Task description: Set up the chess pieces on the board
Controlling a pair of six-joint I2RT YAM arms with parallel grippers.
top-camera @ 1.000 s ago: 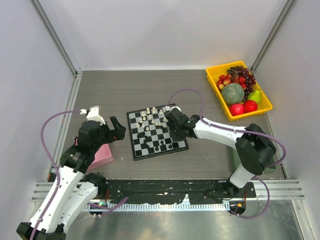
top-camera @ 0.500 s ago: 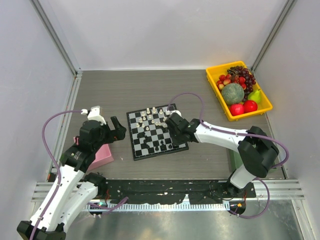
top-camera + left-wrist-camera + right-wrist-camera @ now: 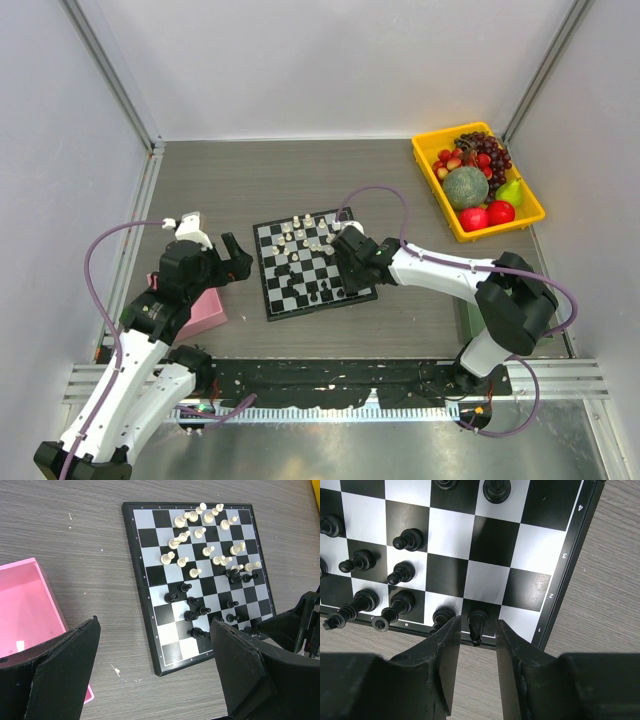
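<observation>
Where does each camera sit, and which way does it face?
Top external: above and behind the bases, facing down on the table; the left arm and right arm show.
Left wrist: on the left arm, facing down across the board and pink box; the left fingers frame it.
Right wrist: low over the board's edge; the right fingers flank a black piece.
Shared: top external and left wrist both show the whole board.

Far half of board [image 3: 150, 537] is crowded with white pieces [image 3: 200, 532]. Black pieces [image 3: 192, 615] are scattered over the near half and packed along the near edge. Right gripper [image 3: 477, 628] hangs low there, fingers parted around one black piece [image 3: 478, 621], a gap on each side. Pink box [image 3: 25, 600] lies left of the board, with a bare strip of table [image 3: 95, 580] between them.
</observation>
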